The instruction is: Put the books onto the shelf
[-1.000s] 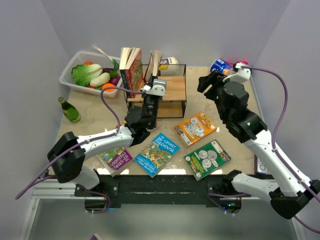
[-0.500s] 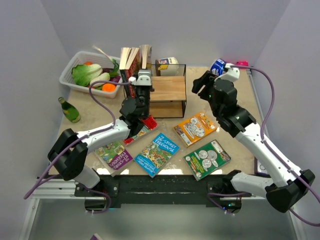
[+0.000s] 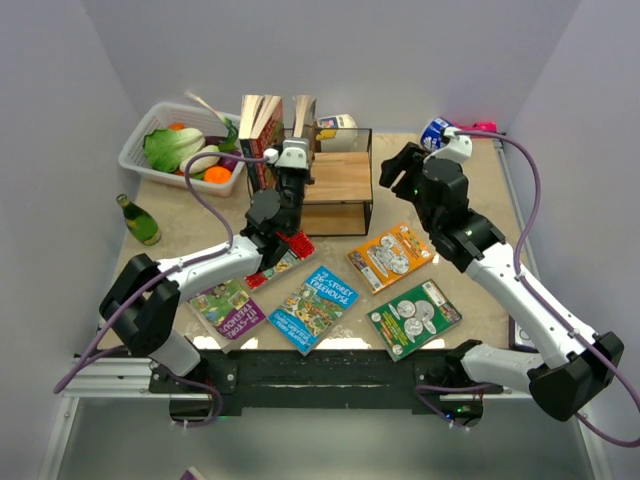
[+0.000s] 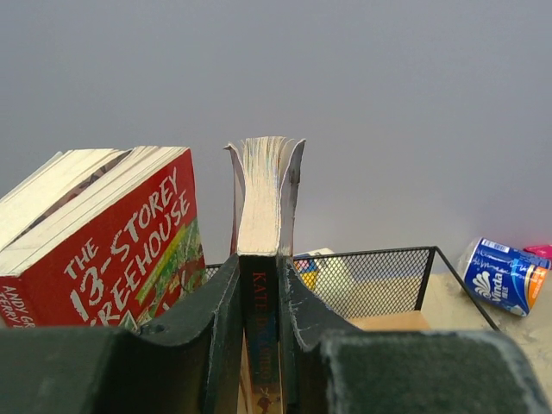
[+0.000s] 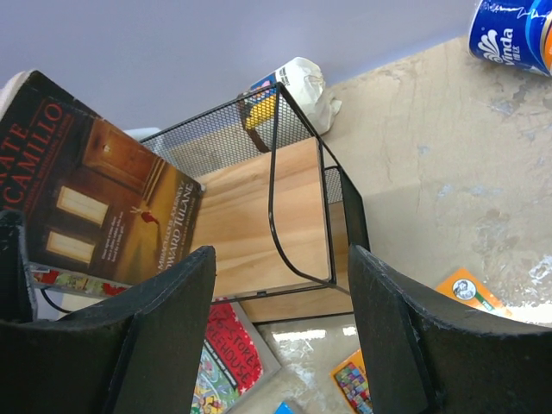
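My left gripper (image 4: pixel 260 345) is shut on the dark spine of a thin book (image 4: pixel 263 194) and holds it upright, pages fanned at the top. In the top view this held book (image 3: pixel 303 113) stands over the left end of the shelf (image 3: pixel 335 178), right of two upright books (image 3: pixel 260 128) with a red cover (image 4: pixel 103 246). The right gripper (image 5: pixel 280 332) hangs open to the right of the shelf, nothing between its fingers. Flat on the table lie red (image 3: pixel 285 250), purple (image 3: pixel 232 312), blue (image 3: pixel 315 300), orange (image 3: pixel 392 255) and green (image 3: pixel 413 318) books.
A white basket (image 3: pixel 150 125) of vegetables stands at the back left, with a green bottle (image 3: pixel 140 220) in front of it. A blue can (image 3: pixel 437 130) lies at the back right, and a white packet (image 3: pixel 338 125) sits behind the shelf. Walls close in on three sides.
The left gripper carried its book left off the shelf's middle, then slightly back right, uncovering the red book on the table. The right arm swung left, closer to the shelf.
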You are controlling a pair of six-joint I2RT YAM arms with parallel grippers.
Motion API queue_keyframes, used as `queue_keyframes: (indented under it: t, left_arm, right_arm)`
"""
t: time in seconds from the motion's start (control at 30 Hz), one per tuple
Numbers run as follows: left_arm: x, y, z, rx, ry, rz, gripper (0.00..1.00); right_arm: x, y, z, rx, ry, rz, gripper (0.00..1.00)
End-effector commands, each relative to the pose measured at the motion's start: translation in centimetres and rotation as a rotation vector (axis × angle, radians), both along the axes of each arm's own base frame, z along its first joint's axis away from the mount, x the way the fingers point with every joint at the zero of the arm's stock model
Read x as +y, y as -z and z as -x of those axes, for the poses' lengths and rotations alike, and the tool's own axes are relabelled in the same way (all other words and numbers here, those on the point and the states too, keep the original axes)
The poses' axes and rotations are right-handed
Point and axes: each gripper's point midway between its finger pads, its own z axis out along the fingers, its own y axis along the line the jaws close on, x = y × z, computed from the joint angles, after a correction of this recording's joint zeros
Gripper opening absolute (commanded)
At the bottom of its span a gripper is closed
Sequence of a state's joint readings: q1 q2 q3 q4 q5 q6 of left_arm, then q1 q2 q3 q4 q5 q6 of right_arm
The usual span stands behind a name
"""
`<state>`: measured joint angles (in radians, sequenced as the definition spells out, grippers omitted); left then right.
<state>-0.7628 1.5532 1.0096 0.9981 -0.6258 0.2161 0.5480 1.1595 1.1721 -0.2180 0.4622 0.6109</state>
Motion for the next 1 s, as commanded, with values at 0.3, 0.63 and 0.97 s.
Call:
queue_keyframes:
  t: [0.3, 0.63, 0.97]
  left_arm:
    - [1.5, -2.1, -1.7, -0.047, -0.049, 0.085, 0.00]
    - [2.6, -1.7, -1.8, -0.027, -0.070, 0.079, 0.00]
    - [3.4, -2.1, -1.5, -0.015, -0.096, 0.071, 0.37]
  right_arm:
    - [-0.2, -1.2, -0.1, -0.046, -0.002, -0.037, 0.66]
    - [0.1, -0.8, -0.3, -0.040, -0.011, -0.036, 0.66]
    - [0.0, -0.7, -0.2, -0.042, -0.008, -0.035, 0.66]
